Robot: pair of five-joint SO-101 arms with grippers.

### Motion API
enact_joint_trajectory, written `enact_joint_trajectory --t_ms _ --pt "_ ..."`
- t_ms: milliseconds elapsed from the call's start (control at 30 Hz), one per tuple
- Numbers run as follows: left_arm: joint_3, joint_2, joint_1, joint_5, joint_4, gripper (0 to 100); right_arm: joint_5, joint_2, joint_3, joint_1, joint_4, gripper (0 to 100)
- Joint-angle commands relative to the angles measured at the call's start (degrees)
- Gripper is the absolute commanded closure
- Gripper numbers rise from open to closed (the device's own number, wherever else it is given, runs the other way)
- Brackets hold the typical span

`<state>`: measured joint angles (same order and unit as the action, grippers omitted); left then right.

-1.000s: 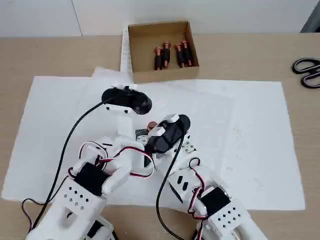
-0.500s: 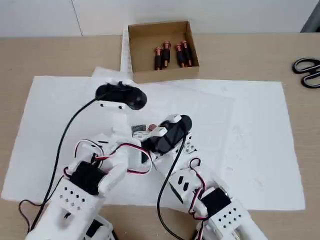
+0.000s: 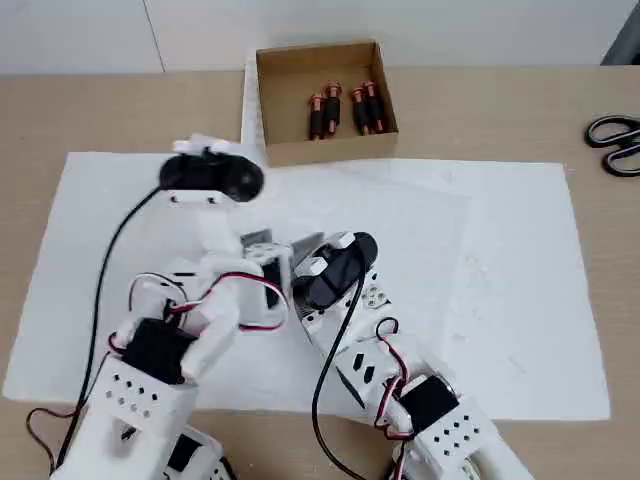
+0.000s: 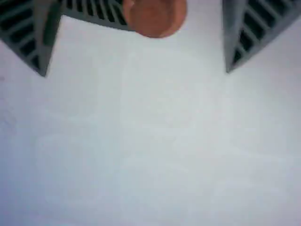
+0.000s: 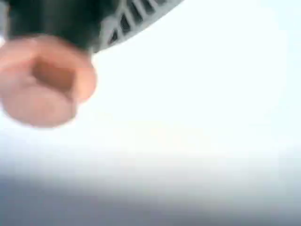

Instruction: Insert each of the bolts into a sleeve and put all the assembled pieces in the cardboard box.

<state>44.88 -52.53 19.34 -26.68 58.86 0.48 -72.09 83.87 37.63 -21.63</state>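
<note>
Both grippers hang over the white sheet (image 3: pixel 500 260). Well ahead of them sits the cardboard box (image 3: pixel 285 100), with four finished pieces (image 3: pixel 333 108) side by side inside. My left gripper (image 4: pixel 135 71) is spread wide, holding nothing. My right gripper (image 3: pixel 300 262), just beside it, looks clamped on the sleeve (image 5: pixel 47 19), the bolt (image 5: pixel 44 80) poking out. I judge the piece light, stiff and prone to rolling, so mid-sleeve is the place to hold it.

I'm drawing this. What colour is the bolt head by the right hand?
Coppery orange. The right wrist view shows the bolt best.

Bolt (image 5: pixel 44 80) blurred; scissors (image 3: pixel 625 145) cut off by edge.
</note>
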Motion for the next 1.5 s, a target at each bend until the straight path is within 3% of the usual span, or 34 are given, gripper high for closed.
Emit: enact_joint_trajectory --t_ms 0,267,467,667,1167,1467 --pt "-0.6 -0.7 -5.4 0.4 0.2 77 0.7 -0.7 -0.6 -0.1 0.4 99.5" --pt "7.4 -0.7 -15.6 6.1 0.1 77 0.4 -0.2 -7.0 -7.9 -6.6 99.5" --pt "11.3 -0.7 -16.1 6.0 0.1 77 1.0 5.8 -22.6 -13.8 -9.5 99.5" --pt "12.1 -0.7 -16.4 5.8 0.1 77 3.3 30.1 -45.5 -16.9 -7.8 99.5" --pt "12.1 -0.7 -16.5 5.7 3.6 77 3.3 105.3 -114.5 -16.5 8.3 99.5" --pt "12.1 -0.7 -16.5 5.7 3.7 77 3.3 129.5 -137.1 -15.3 6.6 99.1"
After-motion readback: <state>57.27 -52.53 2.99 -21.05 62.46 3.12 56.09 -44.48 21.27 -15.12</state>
